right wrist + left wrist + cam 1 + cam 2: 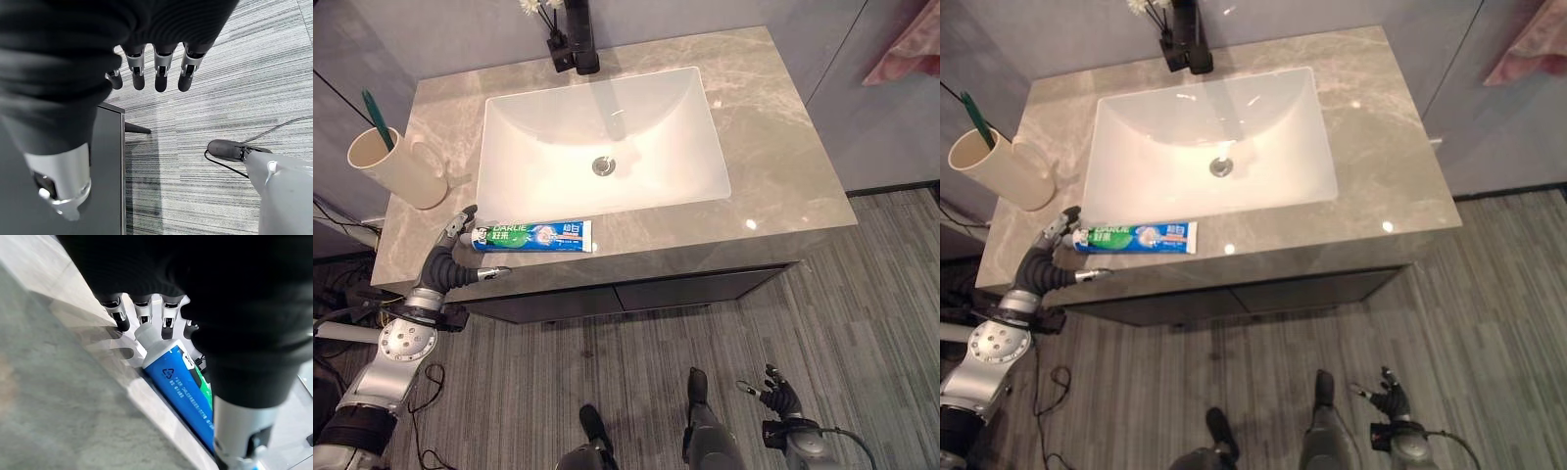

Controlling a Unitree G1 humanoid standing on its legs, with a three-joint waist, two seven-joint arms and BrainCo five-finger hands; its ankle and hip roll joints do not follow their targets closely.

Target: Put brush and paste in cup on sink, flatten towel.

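The left hand [445, 257] was at the counter's [783, 186] front-left edge, fingers [167, 324] extended and spread around the capped end of the paste [532, 236]. The fingertips appeared to touch the cap, though firm contact could not be confirmed; no grip had closed. The paste lay flat along the front edge, just in front of the sink [602, 137]. The cup [396, 168] stood at the left edge, holding the brush [378, 118]. The right hand [781, 398] hung low over the floor [862, 294], fingers relaxed and holding nothing.
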